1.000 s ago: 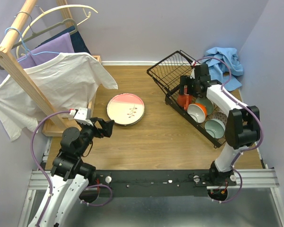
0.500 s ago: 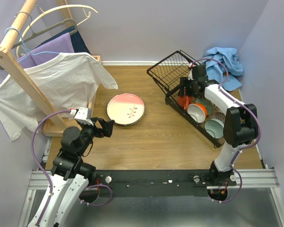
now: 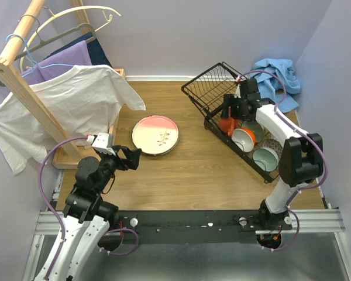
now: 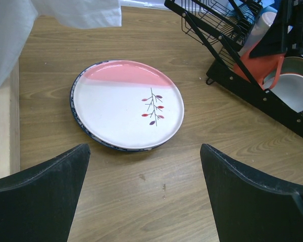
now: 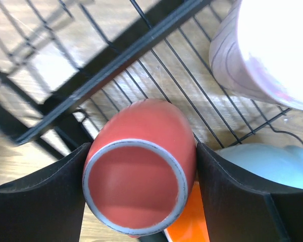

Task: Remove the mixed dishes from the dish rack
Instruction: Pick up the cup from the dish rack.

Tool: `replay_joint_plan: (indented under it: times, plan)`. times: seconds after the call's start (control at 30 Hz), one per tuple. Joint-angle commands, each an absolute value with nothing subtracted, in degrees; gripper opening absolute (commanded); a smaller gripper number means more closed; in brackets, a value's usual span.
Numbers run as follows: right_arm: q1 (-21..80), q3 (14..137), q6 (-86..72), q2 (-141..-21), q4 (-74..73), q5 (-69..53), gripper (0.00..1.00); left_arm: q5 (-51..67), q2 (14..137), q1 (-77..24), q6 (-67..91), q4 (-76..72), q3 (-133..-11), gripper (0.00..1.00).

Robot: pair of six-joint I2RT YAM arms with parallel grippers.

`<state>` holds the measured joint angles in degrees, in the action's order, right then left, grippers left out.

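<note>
**Plates out, mugs and bowls to go**

The left hand (image 4: 144,148) hovers spread above the worktop (image 4: 232,131), holding nothing. Just beyond it lies the plate (image 4: 126,103), stacked on a second one with a dark rim, so that part looks done. Further off, the rack (image 3: 207,88) holds a white bowl (image 3: 243,139) and a green bowl (image 3: 265,158). Behind them the right hand (image 5: 141,148) pinches an orange mug (image 5: 141,121) lying on the wires, not yet lifted. A pale mug (image 5: 262,50) sits beside it. Most of the unloading is left.
</note>
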<state>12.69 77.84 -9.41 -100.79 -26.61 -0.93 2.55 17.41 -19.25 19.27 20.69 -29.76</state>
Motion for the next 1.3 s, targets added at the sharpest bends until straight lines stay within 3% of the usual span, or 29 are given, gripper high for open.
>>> replay_joint_plan:
  times: [0.0, 0.33, 0.6, 0.9, 1.27]
  plan:
    - [12.92, 79.45, -11.60, -93.43, -24.35, -1.76, 0.10, 2.72, 17.75, -19.16, 18.89, 20.13, -29.53, 0.99]
    - [13.01, 76.20, -16.43, -83.25, -21.80, -2.55, 0.03, 7.55, 20.21, -19.16, 23.64, 14.96, -29.00, 0.99]
    - [13.01, 68.92, -24.25, -73.75, -13.81, -13.17, 0.01, 14.50, 29.60, -19.25, 28.74, 5.46, -30.50, 0.99]
    - [12.92, 53.89, -41.11, -67.33, 7.27, -28.82, 0.01, 20.47, 41.20, -20.12, 38.14, -8.95, -32.34, 0.99]
    - [13.80, 39.03, -58.61, -66.97, 32.68, -35.68, 0.01, 17.40, 54.83, -31.62, 42.80, -20.03, -38.58, 0.99]
